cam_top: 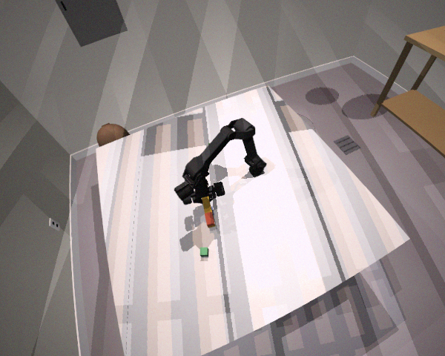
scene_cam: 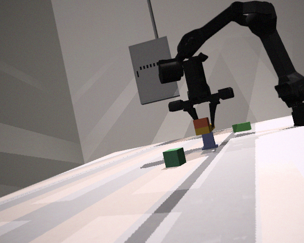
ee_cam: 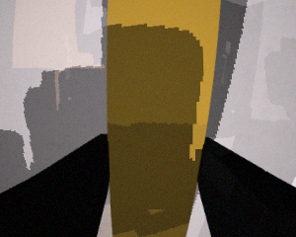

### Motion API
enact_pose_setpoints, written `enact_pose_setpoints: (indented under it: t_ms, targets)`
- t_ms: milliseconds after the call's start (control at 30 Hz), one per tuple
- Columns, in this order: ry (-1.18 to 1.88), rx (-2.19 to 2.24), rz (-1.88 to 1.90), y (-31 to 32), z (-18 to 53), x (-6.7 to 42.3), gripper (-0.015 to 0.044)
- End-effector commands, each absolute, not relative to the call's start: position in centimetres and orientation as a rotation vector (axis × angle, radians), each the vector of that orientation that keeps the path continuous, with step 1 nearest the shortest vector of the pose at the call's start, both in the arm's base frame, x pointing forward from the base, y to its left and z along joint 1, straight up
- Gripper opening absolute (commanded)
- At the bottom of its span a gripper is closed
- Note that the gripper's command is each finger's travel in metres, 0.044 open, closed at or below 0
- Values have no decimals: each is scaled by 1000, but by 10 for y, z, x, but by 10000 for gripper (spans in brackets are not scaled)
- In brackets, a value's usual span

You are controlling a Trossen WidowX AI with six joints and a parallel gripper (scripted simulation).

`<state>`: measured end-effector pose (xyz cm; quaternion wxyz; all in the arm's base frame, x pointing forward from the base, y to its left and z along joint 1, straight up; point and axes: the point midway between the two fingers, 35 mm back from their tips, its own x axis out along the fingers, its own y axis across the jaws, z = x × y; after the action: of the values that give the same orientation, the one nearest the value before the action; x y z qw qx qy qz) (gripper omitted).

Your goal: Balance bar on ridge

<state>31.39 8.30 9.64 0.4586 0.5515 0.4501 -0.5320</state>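
The bar (cam_top: 208, 215) (scene_cam: 202, 126) (ee_cam: 155, 79) is yellow with a red end. It lies roughly level over the blue ridge (scene_cam: 208, 141), which stands upright on the table. The bar's underside meets the ridge's top in the exterior view; I cannot tell whether they touch. My gripper (cam_top: 204, 199) (scene_cam: 203, 120) (ee_cam: 154, 146) points straight down and is shut on the bar, one finger on each long side. In the wrist view the bar runs up the middle between the two black fingers. The ridge is hidden under the bar there.
A green cube (cam_top: 204, 251) (scene_cam: 174, 157) sits on the table in front of the ridge. A flat green block (scene_cam: 241, 127) lies behind it, nearer the arm's base (cam_top: 255, 167). A wooden shelf (cam_top: 426, 115) stands off the table at the right.
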Motion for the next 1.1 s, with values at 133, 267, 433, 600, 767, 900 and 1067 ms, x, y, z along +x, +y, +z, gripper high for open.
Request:
enact_pose_setpoints:
  t_ms: [133,267,433,600,767,900,1067]
  targets:
    - [1109,1358,-1310,83,96,314,0]
    - [1109,1358,-1310,83,96,314,0]
    - [1109,1358,-1310,83,96,314,0]
    - [1109,1358,-1310,83,96,314,131]
    - [1109,1358,-1310,83,96,314,167]
    - [1109,1358,-1310,83,96,314,167]
    - [1109,1358,-1310,83,96,314,167]
